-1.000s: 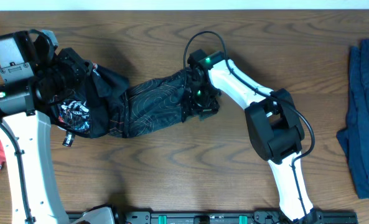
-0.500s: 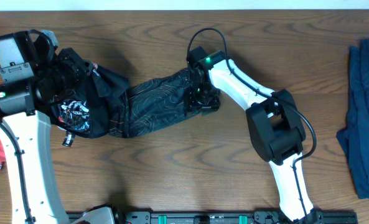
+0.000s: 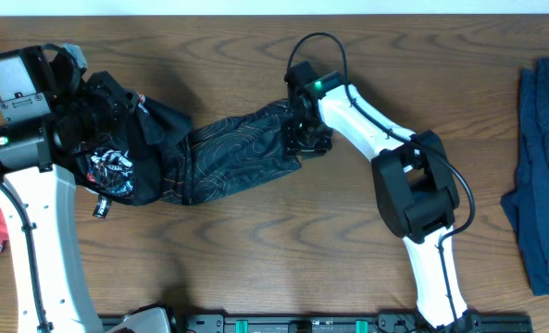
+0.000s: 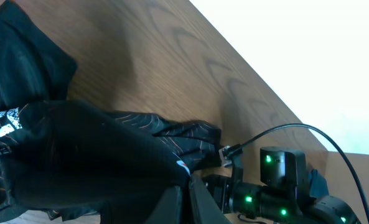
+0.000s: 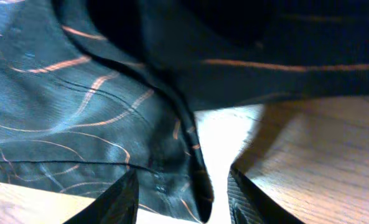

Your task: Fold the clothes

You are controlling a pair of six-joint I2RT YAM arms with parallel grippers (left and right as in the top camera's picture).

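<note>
The jersey [image 3: 228, 162] lies left of centre (another shirt [image 3: 542, 176] far right).

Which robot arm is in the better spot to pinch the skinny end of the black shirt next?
Right, probably. The right hand hovers at that end of the black jersey, fingers apart with its edge between them. The left hand is shut on the bunched other end, so it is busy.
</note>
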